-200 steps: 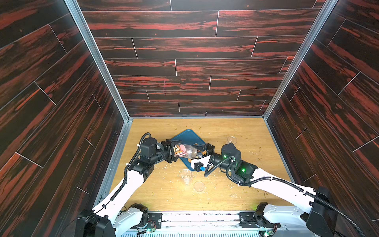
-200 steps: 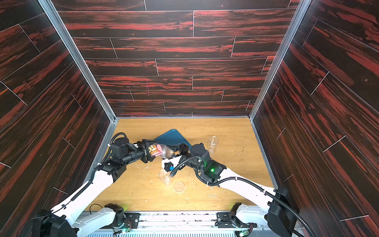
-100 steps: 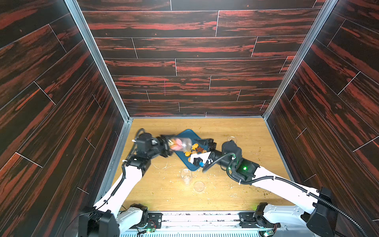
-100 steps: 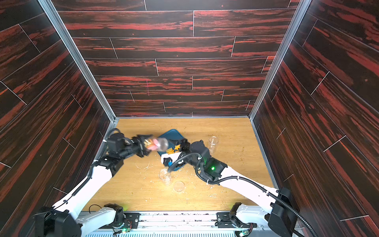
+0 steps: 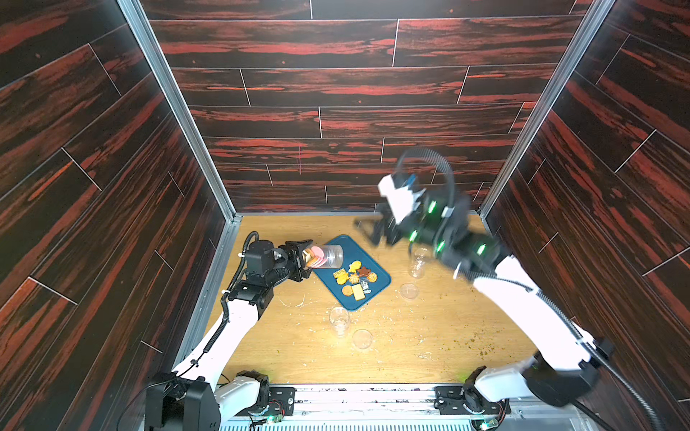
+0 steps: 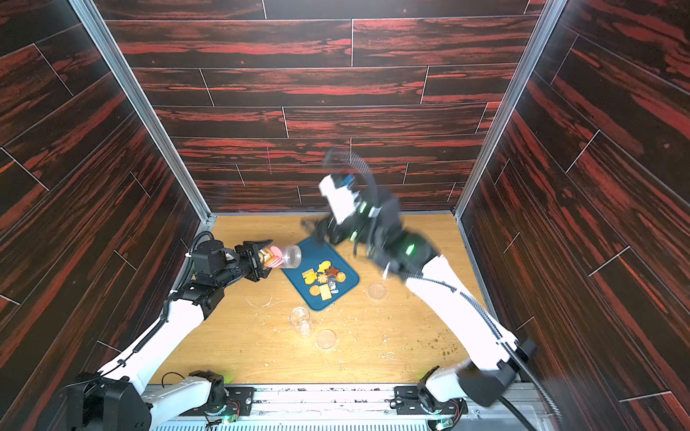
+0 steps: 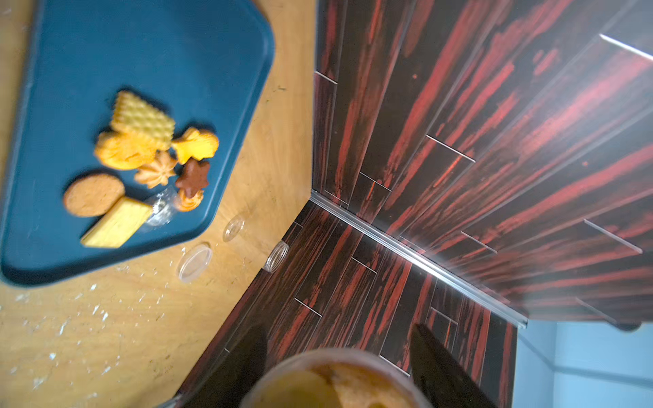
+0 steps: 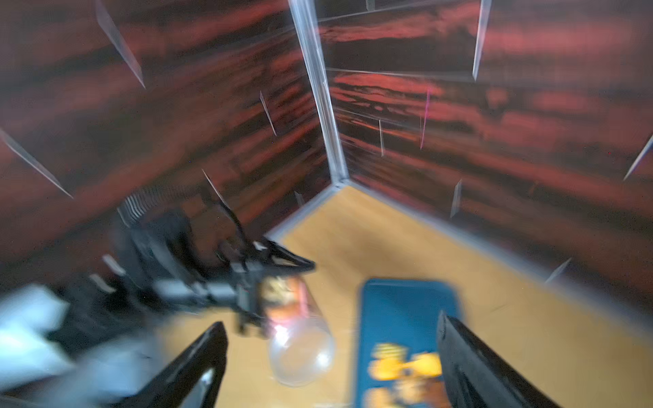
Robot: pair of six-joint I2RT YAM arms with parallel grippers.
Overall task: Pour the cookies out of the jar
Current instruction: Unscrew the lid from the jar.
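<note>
- Table (image 5: 429, 336): pale wood-grain top, strewn with white flecks and brownish crumbs (image 5: 481, 341)
- Walls (image 5: 354, 93): dark planks streaked with red close in three sides, and silver posts (image 5: 179, 112) run up the far corners
- Rail (image 5: 373, 401): a metal strip along the near edge carries both arm bases
- Tray (image 5: 356, 250): blue with rounded corners, lying flat and cornerwise, left of the table's middle
- Cookies (image 5: 354, 278): a cluster lies on the tray, with yellow and orange swirls, a brown star, tan squares and a brown round; a small clear packet (image 7: 160, 210) lies among them, and pink rounds and tan pieces sit inside the jar
- Jar (image 5: 330, 256): clear, on its side in the air, mouth toward the tray, over the tray's left edge in both top views
- Left claw (image 5: 302, 257): clamped on the jar's base end
- Right claw (image 8: 330, 321): jaws wide apart with nothing between them; it is raised over the far side of the table and blurred in both top views
- Near the tray's front corner stands a second clear jar (image 5: 339, 319), with a lid (image 5: 362, 339) just beside it
- Right of the tray stands a third clear jar (image 5: 418, 263), partly behind the right arm, with another lid (image 5: 409, 291) near it
</note>
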